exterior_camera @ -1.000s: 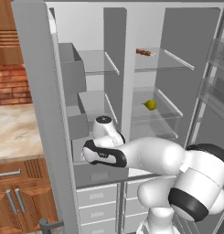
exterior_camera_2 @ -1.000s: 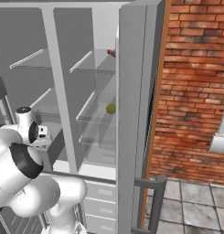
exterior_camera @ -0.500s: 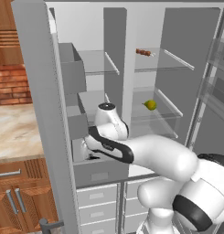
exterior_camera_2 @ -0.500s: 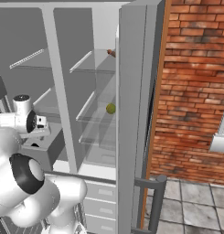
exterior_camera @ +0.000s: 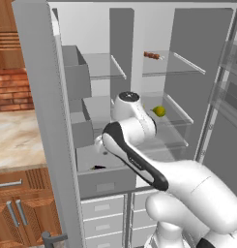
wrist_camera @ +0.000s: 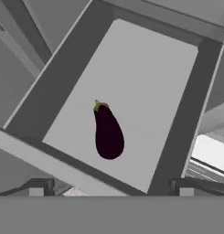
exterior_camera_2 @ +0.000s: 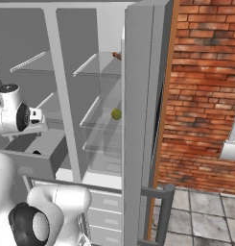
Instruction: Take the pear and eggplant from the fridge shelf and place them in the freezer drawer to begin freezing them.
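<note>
Fridge doors stand open before me. My gripper (wrist_camera: 111, 185) hangs wide open and empty above the freezer drawer (wrist_camera: 145, 68), where the eggplant (wrist_camera: 107, 131) lies alone on the floor. Farther back, the pear (exterior_camera: 160, 111) sits on a glass shelf (exterior_camera: 180, 104).

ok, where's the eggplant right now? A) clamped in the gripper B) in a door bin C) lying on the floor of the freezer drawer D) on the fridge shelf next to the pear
C: the hand view shows the eggplant lying loose on the pale floor of the freezer drawer, with the gripper open above it; the pear sits alone on its fridge shelf.
</note>
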Robot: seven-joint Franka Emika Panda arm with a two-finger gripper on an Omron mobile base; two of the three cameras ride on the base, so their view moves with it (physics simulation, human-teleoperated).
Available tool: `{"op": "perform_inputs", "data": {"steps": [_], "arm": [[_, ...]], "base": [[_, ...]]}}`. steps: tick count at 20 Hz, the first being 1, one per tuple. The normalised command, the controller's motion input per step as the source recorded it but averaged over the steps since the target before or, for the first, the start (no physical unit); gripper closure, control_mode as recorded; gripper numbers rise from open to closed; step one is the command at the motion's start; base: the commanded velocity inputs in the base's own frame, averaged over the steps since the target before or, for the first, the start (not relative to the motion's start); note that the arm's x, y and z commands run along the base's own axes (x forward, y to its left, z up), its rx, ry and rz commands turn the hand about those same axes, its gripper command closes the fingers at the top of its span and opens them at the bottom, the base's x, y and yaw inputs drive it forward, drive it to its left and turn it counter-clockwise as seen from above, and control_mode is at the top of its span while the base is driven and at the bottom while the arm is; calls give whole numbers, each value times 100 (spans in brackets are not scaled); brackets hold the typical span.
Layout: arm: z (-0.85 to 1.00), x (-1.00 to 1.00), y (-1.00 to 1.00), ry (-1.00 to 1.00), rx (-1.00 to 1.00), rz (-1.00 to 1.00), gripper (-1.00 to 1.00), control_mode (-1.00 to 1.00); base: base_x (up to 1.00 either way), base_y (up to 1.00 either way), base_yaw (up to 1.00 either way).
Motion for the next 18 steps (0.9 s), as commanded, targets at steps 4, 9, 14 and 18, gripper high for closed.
{"op": "perform_inputs", "data": {"steps": [4,9,14,18], "arm": [[22,-80,-84,-11,2,-8,-100,-100],[22,-33,-98,-2,1,-15,-100,-100],[41,2,-100,1,3,-19,-100,-100],[44,23,-98,6,2,-22,-100,-100]], "base": [[0,0,0],[0,0,0],[0,0,0],[0,0,0]]}}
